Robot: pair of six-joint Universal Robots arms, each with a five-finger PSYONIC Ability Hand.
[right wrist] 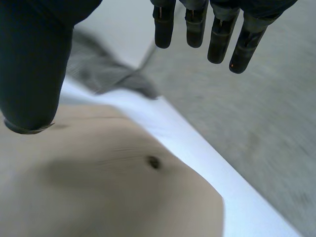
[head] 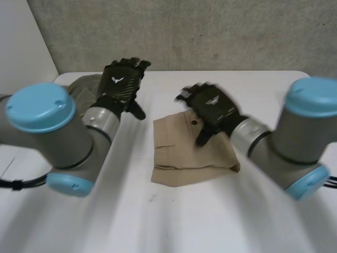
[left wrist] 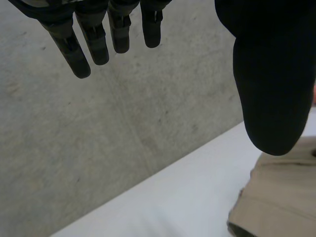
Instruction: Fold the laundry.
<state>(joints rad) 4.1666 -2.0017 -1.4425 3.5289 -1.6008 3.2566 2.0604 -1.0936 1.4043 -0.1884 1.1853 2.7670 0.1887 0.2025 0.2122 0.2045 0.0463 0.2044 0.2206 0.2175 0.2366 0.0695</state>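
Tan shorts (head: 192, 153) lie folded in the middle of the white table (head: 174, 221), a dark button (head: 194, 122) near their far edge. My right hand (head: 210, 108) hovers open over that far edge, fingers (right wrist: 212, 34) straight and thumb (right wrist: 34, 64) spread, holding nothing. Under its palm are the tan shorts (right wrist: 98, 187) and the button (right wrist: 153, 162). My left hand (head: 121, 84) is raised at the far left, open and empty, with fingers (left wrist: 94, 39) straight and thumb (left wrist: 271, 98) apart. A tan cloth (left wrist: 276, 197) lies beside that thumb.
A crumpled olive-grey garment (head: 84, 87) lies at the table's far left corner, beneath and behind my left hand. The same olive-grey garment (right wrist: 103, 69) sits beyond the shorts. A grey concrete wall (head: 184, 31) stands right behind the table's far edge.
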